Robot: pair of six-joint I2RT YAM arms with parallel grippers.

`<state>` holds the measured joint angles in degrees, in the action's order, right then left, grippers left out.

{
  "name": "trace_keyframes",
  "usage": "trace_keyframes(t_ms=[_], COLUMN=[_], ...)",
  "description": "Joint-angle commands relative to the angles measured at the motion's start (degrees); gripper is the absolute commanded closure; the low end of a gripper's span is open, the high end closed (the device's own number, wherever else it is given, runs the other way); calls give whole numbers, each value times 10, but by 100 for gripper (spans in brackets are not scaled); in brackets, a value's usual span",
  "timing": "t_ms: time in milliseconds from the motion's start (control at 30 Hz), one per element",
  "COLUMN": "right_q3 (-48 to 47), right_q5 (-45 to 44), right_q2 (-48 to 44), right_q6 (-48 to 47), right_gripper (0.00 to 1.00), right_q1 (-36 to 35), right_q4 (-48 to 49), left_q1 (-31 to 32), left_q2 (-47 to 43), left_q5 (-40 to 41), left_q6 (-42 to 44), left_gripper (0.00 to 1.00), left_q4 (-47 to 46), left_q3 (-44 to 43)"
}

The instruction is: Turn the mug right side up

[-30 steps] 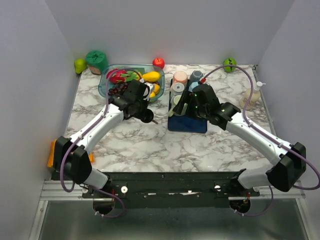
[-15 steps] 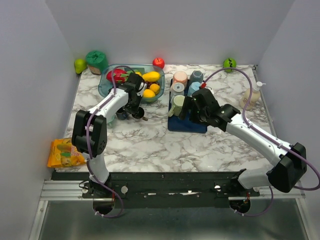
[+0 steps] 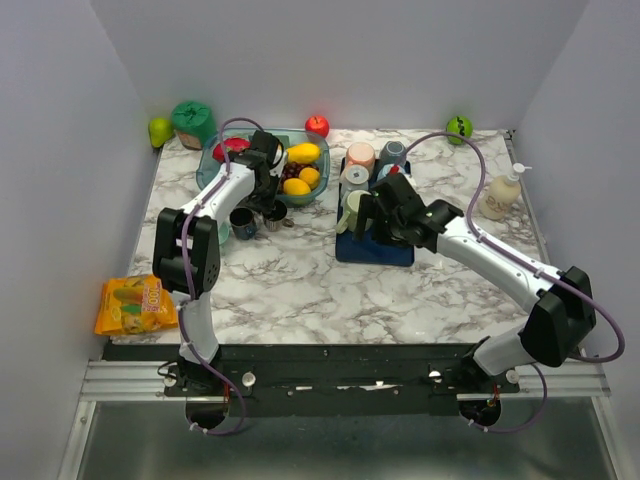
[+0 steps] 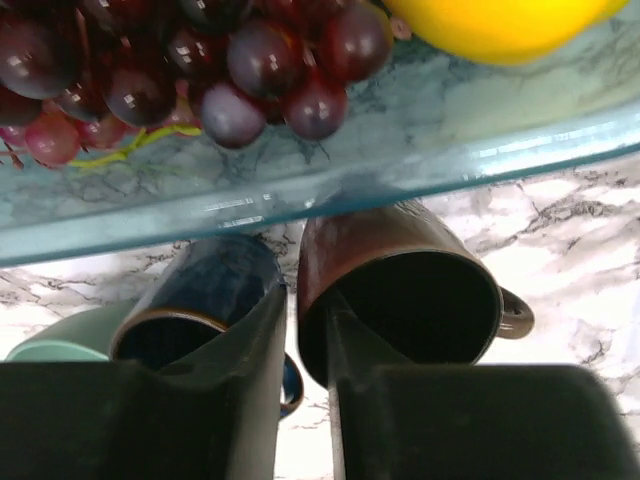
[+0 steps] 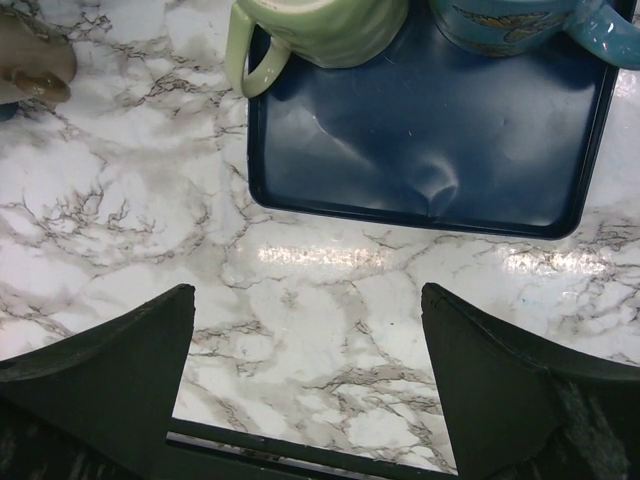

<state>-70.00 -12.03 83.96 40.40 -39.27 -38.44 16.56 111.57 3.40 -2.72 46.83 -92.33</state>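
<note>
Left pincer (image 4: pixel 306 315) straddles the brown mug's (image 4: pixel 400 285) wall, fingers barely parted (whether it is gripping, I cannot tell). The mug stands mouth-up directly beneath; the right pincer (image 5: pixel 308 300), spread wide, is well apart.

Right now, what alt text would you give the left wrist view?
The left claw, fingers nearly together, sits at the near rim of an upright brown mug. A dark blue mug stands to its left; behind both, a glass bowl holds grapes and a yellow fruit.
</note>
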Motion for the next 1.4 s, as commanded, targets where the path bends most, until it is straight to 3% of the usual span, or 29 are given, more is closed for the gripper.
trace_keyframes(t_ms=[0, 267, 433, 567, 700, 867, 1067, 1367], right_q3=[-25, -31, -39, -43, -59, -93, -152, -204], right_q5=[-7, -16, -28, -49, -78, -120, -159, -186], right_q2=[18, 23, 30, 47, 86, 147, 240, 293], right_q6=[-12, -16, -20, -23, -17, 90, 155, 187], right_gripper=[0, 0, 0, 0, 0, 0, 0, 0], right_q1=[3, 3, 3, 3, 3, 2, -2, -7], right_q4=[-20, -21, -22, -10, 6, -9, -20, -28], left_q1=[-5, -6, -6, -6, -5, -4, -4, -4], left_q2=[19, 3, -55, -102, -171, -258, -358, -461], left_q5=[-20, -17, -34, -30, -28, -51, -85, -99], left_q6=[5, -4, -7, -15, -32, -60, -81, -96], left_gripper=[69, 50, 49, 39, 36, 25, 2, 1], left_q4=[24, 25, 16, 3, -9, -42, -60, -76], left_q3=[-32, -40, -40, -25, 0, 59, 124, 219])
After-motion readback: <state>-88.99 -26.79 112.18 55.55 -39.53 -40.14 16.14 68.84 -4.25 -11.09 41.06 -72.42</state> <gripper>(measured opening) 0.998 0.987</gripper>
